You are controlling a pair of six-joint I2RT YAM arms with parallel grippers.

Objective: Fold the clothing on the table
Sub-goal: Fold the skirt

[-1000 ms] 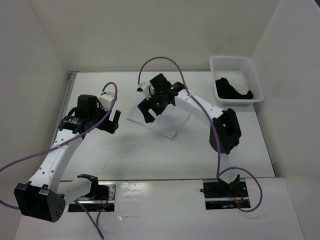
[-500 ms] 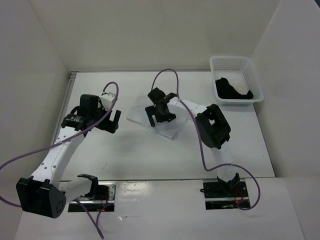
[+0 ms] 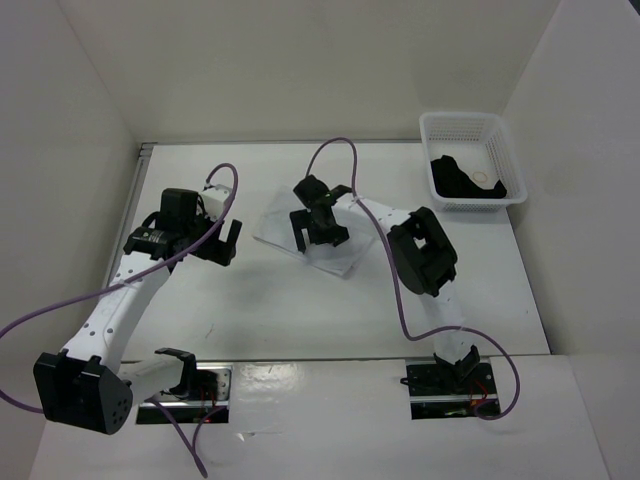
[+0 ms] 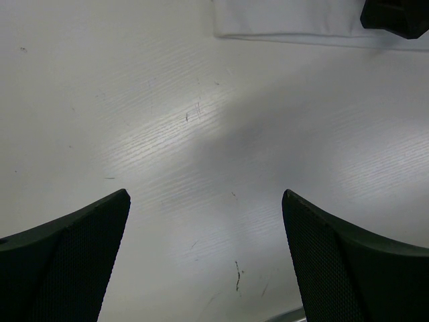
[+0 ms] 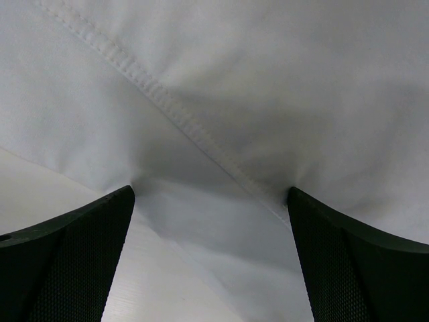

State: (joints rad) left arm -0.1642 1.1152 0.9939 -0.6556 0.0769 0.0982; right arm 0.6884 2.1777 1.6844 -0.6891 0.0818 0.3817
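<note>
The clothing [image 3: 352, 256], a thin white garment, lies flat in the middle of the table [image 3: 300, 310]. My right gripper [image 3: 320, 228] is down on its middle, near the front edge, open. In the right wrist view both fingertips [image 5: 117, 204] press into the fabric [image 5: 281, 74] astride a stitched hem, with a strip of bare table at the lower left. My left gripper [image 3: 222, 243] hovers open over bare table just left of the clothing. Its wrist view shows the garment's edge [image 4: 288, 20] at the top and nothing between the fingers [image 4: 87, 235].
A white lattice basket [image 3: 497, 135] holding a black garment [image 3: 465, 180] stands at the back right corner. White walls enclose the table on three sides. A metal rail [image 3: 143, 152] runs along the left edge. Purple cables loop above both arms.
The right arm folded its elbow in and brought its gripper down onto the clothing, then held almost still. The left arm has barely moved.
</note>
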